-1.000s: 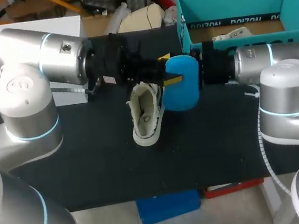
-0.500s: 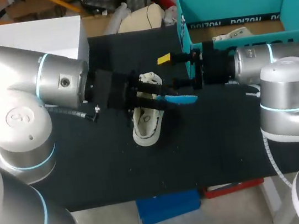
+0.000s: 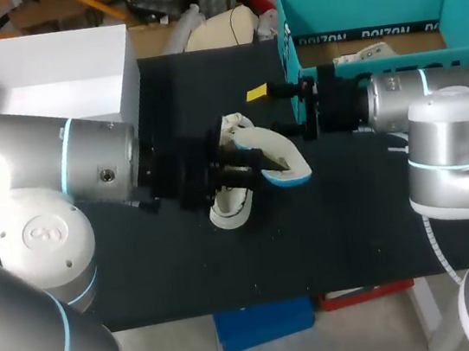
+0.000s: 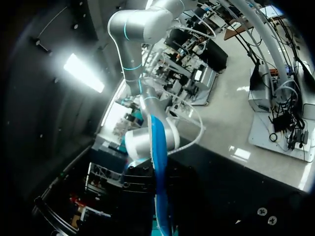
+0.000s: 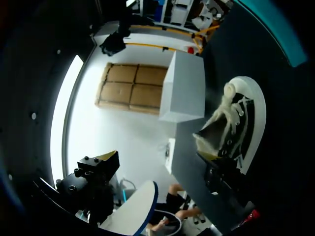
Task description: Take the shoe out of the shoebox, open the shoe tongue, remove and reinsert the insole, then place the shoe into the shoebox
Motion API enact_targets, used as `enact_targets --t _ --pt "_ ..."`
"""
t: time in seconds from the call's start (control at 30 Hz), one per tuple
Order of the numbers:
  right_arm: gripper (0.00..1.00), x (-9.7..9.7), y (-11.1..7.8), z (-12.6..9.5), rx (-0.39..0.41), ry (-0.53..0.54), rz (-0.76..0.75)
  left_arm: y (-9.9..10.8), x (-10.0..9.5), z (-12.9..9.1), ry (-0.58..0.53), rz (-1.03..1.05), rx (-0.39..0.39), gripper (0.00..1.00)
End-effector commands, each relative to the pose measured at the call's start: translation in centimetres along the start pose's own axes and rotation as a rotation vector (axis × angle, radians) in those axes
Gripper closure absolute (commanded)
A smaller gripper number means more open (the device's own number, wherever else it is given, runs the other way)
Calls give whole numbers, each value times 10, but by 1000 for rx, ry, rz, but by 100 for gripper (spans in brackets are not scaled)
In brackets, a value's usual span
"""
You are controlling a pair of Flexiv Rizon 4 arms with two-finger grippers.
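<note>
1. Shoe (image 3: 232, 206): a white low sneaker with a cream lining and loose white laces. It stands on its sole on the black table (image 3: 177, 262), about midway across, with its heel toward the near edge. In the head view only the toe and the heel collar show, because the left gripper covers the middle.
2. Left gripper (image 3: 236, 172): it comes in from the left and hangs over the shoe's middle, clamped on one end of the insole (image 3: 277, 154). Its tips are hard to make out from above. The left wrist view shows the insole running edge-on straight out from it.
3. The insole is out of the shoe. It is pale on top with a bright blue edge, bowed in an arch, and reaches rightward past the shoe's side.
4. Right gripper (image 3: 271, 111): it sits just right of the shoe's toe with its fingers spread wide, one yellow tip (image 3: 258, 94) plain to see, and it grips nothing. The insole's free end lies near it; I cannot tell whether they touch.
5. Shoebox (image 3: 367, 1): teal and open-topped, at the far right of the table behind the right arm, apart from the shoe.
6. Change: a second ago the insole faced the camera with its blue underside. Half a second ago it stood edge-on, and now its pale top shows. The left arm has swung toward the near edge, and its gripper has moved from beside the toe to over the shoe's middle. The shoe and the right gripper have kept their places.
</note>
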State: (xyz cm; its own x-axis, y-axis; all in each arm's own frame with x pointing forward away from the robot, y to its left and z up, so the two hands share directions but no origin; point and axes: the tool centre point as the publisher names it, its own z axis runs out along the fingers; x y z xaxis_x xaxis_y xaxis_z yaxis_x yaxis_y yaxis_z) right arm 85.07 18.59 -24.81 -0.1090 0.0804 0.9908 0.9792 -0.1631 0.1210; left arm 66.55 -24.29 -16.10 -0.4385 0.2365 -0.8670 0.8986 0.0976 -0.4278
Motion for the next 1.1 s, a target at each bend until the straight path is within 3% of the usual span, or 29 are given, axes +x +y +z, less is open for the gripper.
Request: enact_targets --t 0.03,0.17,0.3,0.57,0.73,0.77,0.8,0.83,0.87,1.1 --pt "0 0 -1 1 -4 -1 0 -2 3 -1 -14 3 -6 100" --pt "0 0 -1 1 -4 -1 0 -9 19 -1 -61 97 4 100" --pt "0 0 -1 1 -4 -1 0 2 47 -2 -131 201 32 100" --pt "0 0 -1 1 -4 -1 0 35 75 -9 -252 345 53 100" --pt "0 0 -1 1 -4 -1 0 50 93 -16 -258 489 6 100" --pt "0 0 -1 1 -4 -1 0 53 97 -18 -242 524 -16 96" --pt "0 0 -1 1 -4 -1 0 55 102 -19 -227 511 -28 82" --pt "0 0 -1 1 -4 -1 0 55 102 -19 -227 511 -28 81" --pt "0 0 -1 1 -4 -1 0 55 102 -19 -227 511 -28 98" --pt "0 0 -1 1 -4 -1 0 55 102 -19 -227 511 -28 100"
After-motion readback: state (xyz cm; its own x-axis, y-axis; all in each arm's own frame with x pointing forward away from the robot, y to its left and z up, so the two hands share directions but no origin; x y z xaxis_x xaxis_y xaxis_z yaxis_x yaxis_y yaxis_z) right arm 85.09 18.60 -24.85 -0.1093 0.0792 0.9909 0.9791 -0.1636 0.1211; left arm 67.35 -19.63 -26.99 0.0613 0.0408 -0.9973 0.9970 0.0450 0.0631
